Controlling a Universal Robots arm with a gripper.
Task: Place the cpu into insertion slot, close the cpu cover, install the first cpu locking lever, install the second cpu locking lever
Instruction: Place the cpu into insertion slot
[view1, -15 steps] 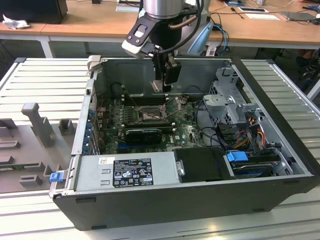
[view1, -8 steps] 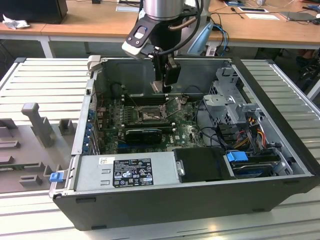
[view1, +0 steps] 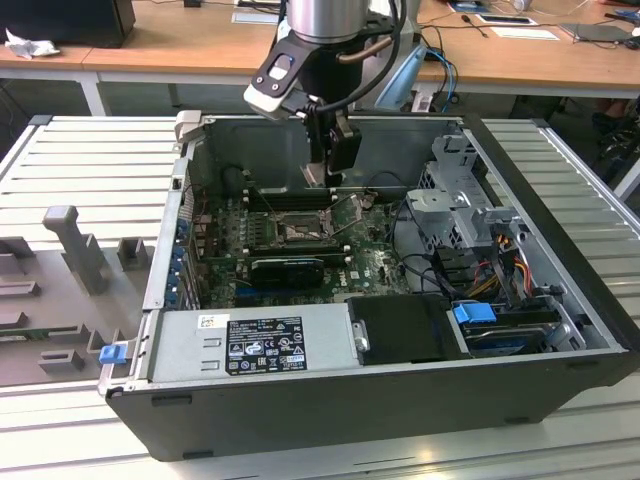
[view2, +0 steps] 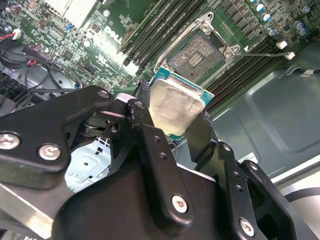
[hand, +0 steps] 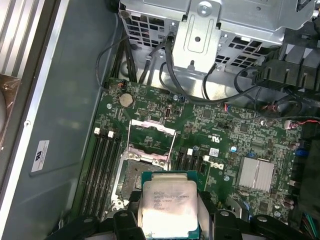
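From my station, the exterior view's left shows grey fixture blocks (view1: 78, 245) on the ribbed metal worktop (view1: 100, 160), just beside the open computer case (view1: 330, 410). Inside the case, along its near wall, sits the power supply (view1: 250, 345) with a blue clip (view1: 113, 352) at its corner. Further along, the arm reaches down into the case and the end effector (view1: 326, 176) hangs over the green board (view1: 375, 262), near the case's far wall. I see its two black fingers (view2: 145, 115) pressed against opposite edges of the cpu (view2: 175, 107), pinching it with the pale metal top facing the wrist cameras. In both wrist views the cpu hangs clear of the board, close to the slot (view2: 196, 55) but not in it; the slot's dark centre lies bare. In the first wrist view the cover (hand: 152, 137) is swung open off the slot, at the side away from the cpu, and a thin lever (view2: 260, 54) sticks out loose beside the socket frame in the second wrist view. Black memory rails (hand: 102, 170) run along both sides of the slot. Toward the exterior view's right stand the metal drive cage (view1: 462, 205) and a bundle of coloured cables (view1: 505, 262).
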